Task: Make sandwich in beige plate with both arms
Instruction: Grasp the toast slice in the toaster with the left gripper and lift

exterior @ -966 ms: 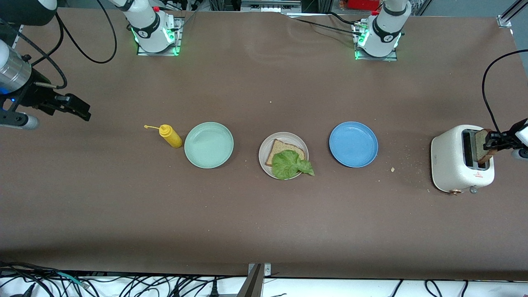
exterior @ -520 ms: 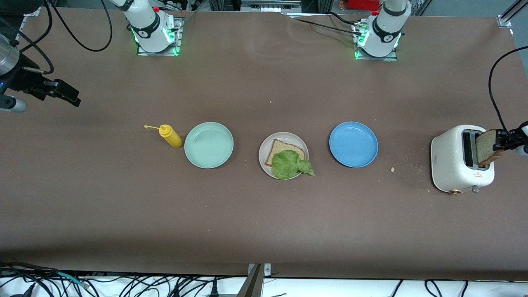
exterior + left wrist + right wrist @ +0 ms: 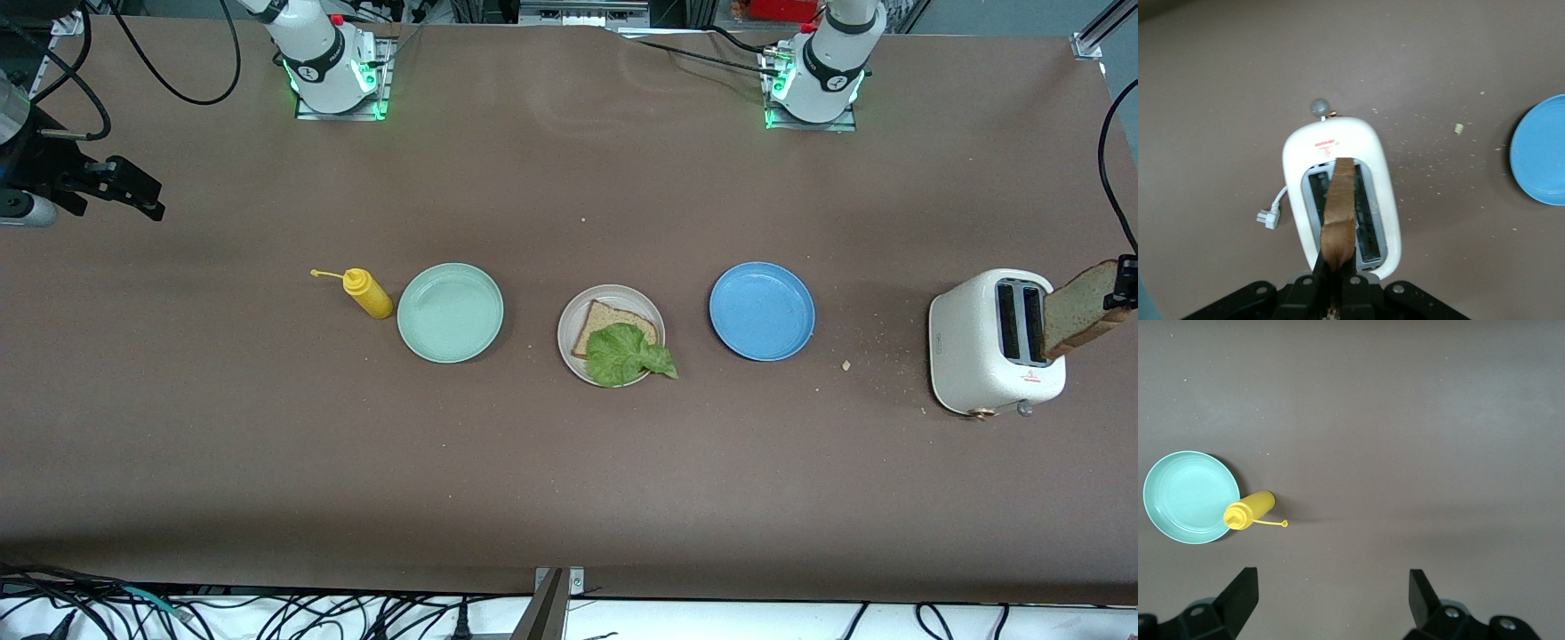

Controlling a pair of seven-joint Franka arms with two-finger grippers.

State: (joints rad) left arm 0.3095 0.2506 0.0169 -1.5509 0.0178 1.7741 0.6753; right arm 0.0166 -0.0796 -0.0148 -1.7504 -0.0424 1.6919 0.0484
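While the left gripper (image 3: 1333,283) hangs over the toaster (image 3: 991,342) at the left arm's end of the bench, its fingers are clenched on a bread slice (image 3: 1080,308) lifted clear of the slots. Beige plate (image 3: 569,342) sits mid-bench between the mint green plate (image 3: 450,312) and blue plate (image 3: 762,310), carrying one bread slice (image 3: 600,322) with the lettuce leaf (image 3: 627,354) on top, leaf overhanging the rim. Yellow squeeze bottle (image 3: 368,292) just beside the mint plate. Right gripper (image 3: 1331,593) waits over bare bench at the right arm's end, fingers released wide, holding nothing
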